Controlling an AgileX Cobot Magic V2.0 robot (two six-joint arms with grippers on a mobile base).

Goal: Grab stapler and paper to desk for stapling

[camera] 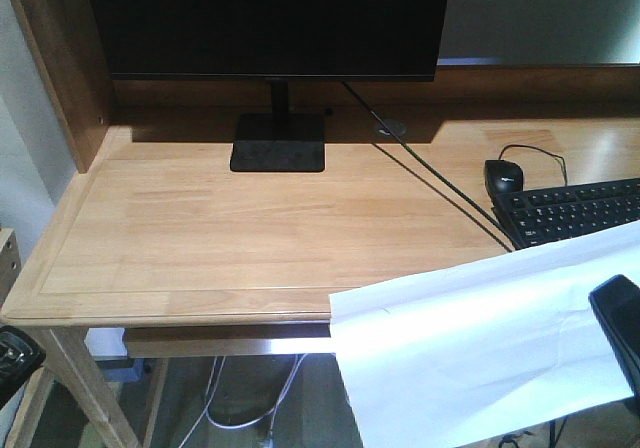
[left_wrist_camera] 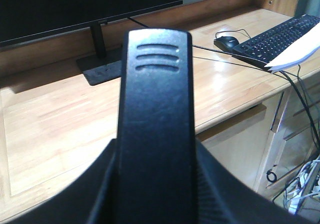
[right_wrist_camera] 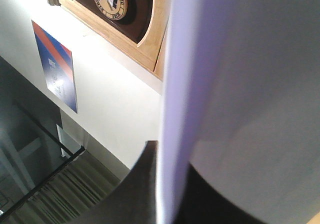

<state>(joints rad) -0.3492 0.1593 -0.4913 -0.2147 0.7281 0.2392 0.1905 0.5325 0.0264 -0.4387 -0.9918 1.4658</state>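
Observation:
The black stapler [left_wrist_camera: 156,109] fills the left wrist view, its ridged top end pointing toward the desk [left_wrist_camera: 50,119]. My left gripper [left_wrist_camera: 156,184] is shut on it, a finger on each side, and sits low at the desk's front left corner [camera: 12,360]. The large white paper [camera: 470,338] slopes over the front right of the desk [camera: 200,228] and overhangs its front edge. My right gripper [camera: 620,328] is shut on its right part. In the right wrist view the paper [right_wrist_camera: 250,84] runs edge-on between the fingers of the right gripper [right_wrist_camera: 172,184].
A black monitor [camera: 270,18] on a flat stand [camera: 278,143] is at the back. A black mouse [camera: 503,175] and keyboard [camera: 575,208] lie at the right, partly under the paper. A cable [camera: 440,183] crosses the desk. A wooden side panel [camera: 60,58] rises at the left.

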